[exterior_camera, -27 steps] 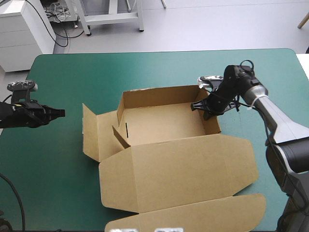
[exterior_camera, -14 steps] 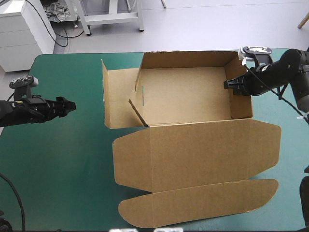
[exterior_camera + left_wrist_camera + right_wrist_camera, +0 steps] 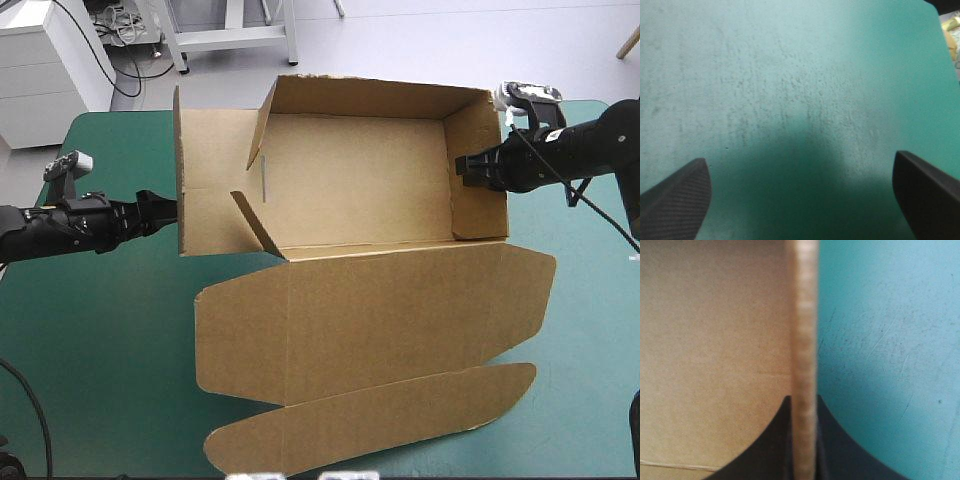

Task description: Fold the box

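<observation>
While the right end effector [image 3: 468, 166] is clamped on the box [image 3: 350, 170] at its right wall, board edge pinched between the black fingers [image 3: 765, 450], the left end effector [image 3: 168, 207] has its fingers wide apart, just left of the box's outer left flap [image 3: 210, 170]; contact not discernible. Box is an open tray held up above the table, walls up, lid [image 3: 380, 320] flat on its near side, tuck flap [image 3: 380, 415] beyond that.

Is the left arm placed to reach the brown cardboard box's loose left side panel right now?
Probably yes: the open left gripper sits just beside the side panel of the brown box, with only bare teal-green cover ahead of it and nothing blocking.
</observation>
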`<move>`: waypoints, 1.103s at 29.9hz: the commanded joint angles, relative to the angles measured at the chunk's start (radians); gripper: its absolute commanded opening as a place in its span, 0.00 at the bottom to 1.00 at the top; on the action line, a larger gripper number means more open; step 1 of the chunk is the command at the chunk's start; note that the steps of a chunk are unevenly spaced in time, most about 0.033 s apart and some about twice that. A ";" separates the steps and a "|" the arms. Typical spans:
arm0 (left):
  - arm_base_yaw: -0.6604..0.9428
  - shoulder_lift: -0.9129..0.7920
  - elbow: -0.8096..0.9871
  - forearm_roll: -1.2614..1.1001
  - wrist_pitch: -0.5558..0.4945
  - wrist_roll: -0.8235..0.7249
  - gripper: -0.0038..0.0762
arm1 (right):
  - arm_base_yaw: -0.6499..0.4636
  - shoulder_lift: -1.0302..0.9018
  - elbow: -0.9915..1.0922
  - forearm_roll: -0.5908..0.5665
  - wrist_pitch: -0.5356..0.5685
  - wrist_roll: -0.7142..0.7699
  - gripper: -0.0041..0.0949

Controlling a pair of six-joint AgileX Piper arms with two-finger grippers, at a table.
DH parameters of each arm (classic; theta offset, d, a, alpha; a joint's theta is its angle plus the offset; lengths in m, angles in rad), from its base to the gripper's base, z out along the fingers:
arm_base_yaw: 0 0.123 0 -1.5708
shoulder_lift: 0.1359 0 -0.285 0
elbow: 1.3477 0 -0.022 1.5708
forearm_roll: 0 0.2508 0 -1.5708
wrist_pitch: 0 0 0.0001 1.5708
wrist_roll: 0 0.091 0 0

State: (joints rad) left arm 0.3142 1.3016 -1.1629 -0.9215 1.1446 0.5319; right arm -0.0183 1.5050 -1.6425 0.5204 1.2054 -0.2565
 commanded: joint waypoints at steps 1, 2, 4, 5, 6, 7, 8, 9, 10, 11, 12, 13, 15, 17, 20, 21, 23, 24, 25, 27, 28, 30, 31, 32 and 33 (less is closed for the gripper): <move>-0.005 -0.024 -0.024 -0.149 0.029 0.044 0.93 | -0.006 -0.023 -0.031 0.072 -0.037 -0.002 0.02; -0.005 -0.024 -0.024 -0.173 0.041 0.049 0.93 | -0.006 -0.021 -0.031 0.073 -0.037 -0.002 0.02; -0.005 -0.024 -0.024 -0.211 0.058 0.066 0.93 | -0.004 -0.006 -0.031 0.070 -0.040 0.000 0.02; -0.005 -0.024 -0.024 -0.227 0.070 0.080 0.93 | -0.005 0.000 -0.031 0.070 -0.044 0.005 0.02; -0.005 -0.024 -0.024 -0.244 0.080 0.091 0.93 | -0.005 0.008 -0.031 0.068 -0.048 0.013 0.02; -0.005 -0.024 -0.024 -0.259 0.089 0.094 0.93 | -0.005 0.015 -0.031 0.068 -0.051 0.015 0.02; -0.005 -0.024 -0.024 -0.271 0.098 0.096 0.93 | 0.000 0.020 -0.031 0.068 -0.053 0.020 0.02; -0.005 -0.024 -0.024 -0.279 0.103 0.099 0.93 | 0.009 0.029 -0.031 0.064 -0.059 0.025 0.02; -0.005 -0.024 -0.024 -0.286 0.108 0.112 0.93 | 0.019 0.037 -0.031 0.061 -0.061 0.028 0.02; -0.005 -0.024 -0.024 -0.291 0.115 0.119 0.93 | 0.032 0.047 -0.031 0.059 -0.066 0.028 0.02; -0.005 -0.024 -0.024 -0.294 0.119 0.120 0.93 | 0.044 0.057 -0.031 0.059 -0.072 0.028 0.02; -0.005 -0.024 -0.024 -0.296 0.122 0.120 0.93 | 0.060 0.070 -0.031 0.059 -0.082 0.033 0.02; -0.005 -0.024 -0.024 -0.296 0.129 0.120 0.93 | 0.091 0.093 -0.031 0.059 -0.111 0.037 0.02; -0.005 -0.024 -0.024 -0.296 0.129 0.120 0.93 | 0.118 0.113 -0.031 0.059 -0.133 0.039 0.02; -0.005 -0.024 -0.024 -0.296 0.129 0.120 0.93 | 0.147 0.142 -0.031 0.058 -0.159 0.039 0.02; -0.005 -0.024 -0.024 -0.296 0.129 0.120 0.93 | 0.155 0.152 -0.031 0.056 -0.167 0.043 0.02; -0.005 -0.024 -0.024 -0.296 0.129 0.120 0.93 | 0.168 0.170 -0.031 0.055 -0.178 0.050 0.02; -0.005 -0.024 -0.024 -0.296 0.129 0.120 0.93 | 0.174 0.180 -0.031 0.054 -0.185 0.055 0.02; -0.005 -0.024 -0.024 -0.296 0.129 0.120 0.93 | 0.177 0.188 -0.031 0.054 -0.187 0.059 0.02; -0.005 -0.024 -0.024 -0.296 0.129 0.120 0.93 | 0.191 0.203 -0.031 0.054 -0.201 0.071 0.02; -0.005 -0.024 -0.024 -0.296 0.129 0.120 0.93 | 0.195 0.208 -0.031 0.055 -0.207 0.071 0.02; -0.005 -0.024 -0.024 -0.296 0.129 0.120 0.93 | 0.212 0.221 -0.031 0.062 -0.224 0.073 0.02; -0.005 -0.024 -0.024 -0.296 0.129 0.120 0.93 | 0.220 0.225 -0.031 0.064 -0.231 0.073 0.02; -0.005 -0.024 -0.024 -0.296 0.131 0.120 0.93 | 0.230 0.232 -0.031 0.064 -0.242 0.075 0.02; -0.005 -0.024 -0.024 -0.296 0.131 0.120 0.93 | 0.242 0.237 -0.031 0.064 -0.253 0.078 0.02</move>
State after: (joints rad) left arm 0.3142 1.3016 -1.1629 -1.1352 1.2165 0.6489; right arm 0.2015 1.7811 -1.6425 0.5211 1.0086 -0.1903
